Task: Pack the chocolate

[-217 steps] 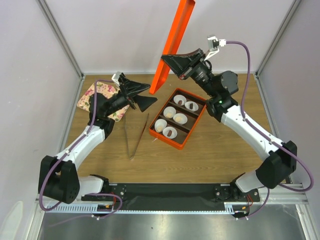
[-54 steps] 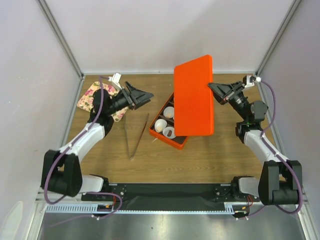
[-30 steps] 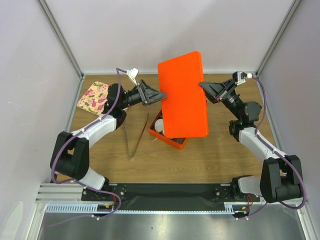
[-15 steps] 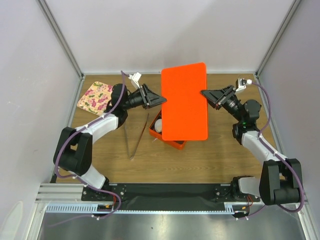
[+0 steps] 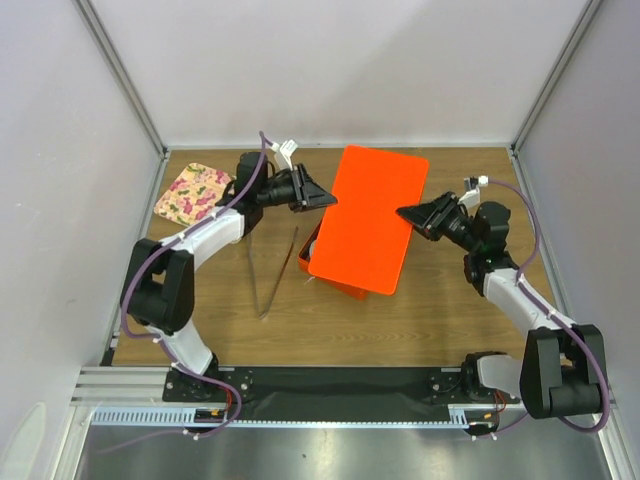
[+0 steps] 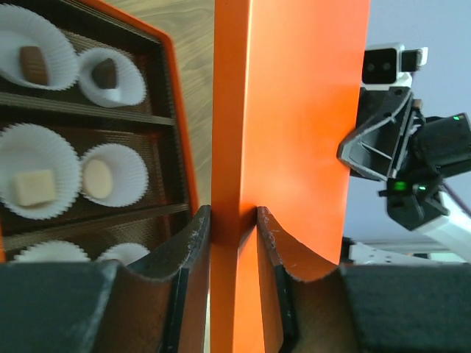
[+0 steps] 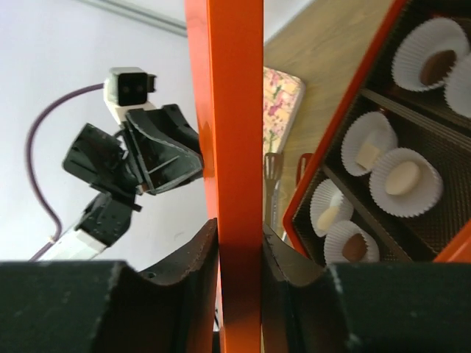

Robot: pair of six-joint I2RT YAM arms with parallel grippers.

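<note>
An orange lid (image 5: 365, 220) hangs tilted over the orange divided box (image 5: 335, 286) and hides most of it from above. My left gripper (image 5: 330, 201) is shut on the lid's left edge (image 6: 232, 147). On the opposite edge (image 7: 235, 110), my right gripper (image 5: 402, 213) is part open. The wrist views look under the lid at white paper cups holding the chocolate: dark pieces (image 6: 33, 62) (image 6: 105, 72) (image 7: 438, 66) and pale ones (image 6: 33, 187) (image 6: 96, 176) (image 7: 405, 176).
Metal tongs (image 5: 272, 275) lie on the wooden table left of the box. A floral cloth (image 5: 195, 192) sits at the back left corner. Frame posts and white walls close in the back and sides.
The lid has come down from a steep stand to a flatter tilt over the box. My left gripper reached its left edge and closed on it; the right arm lowered with it.
</note>
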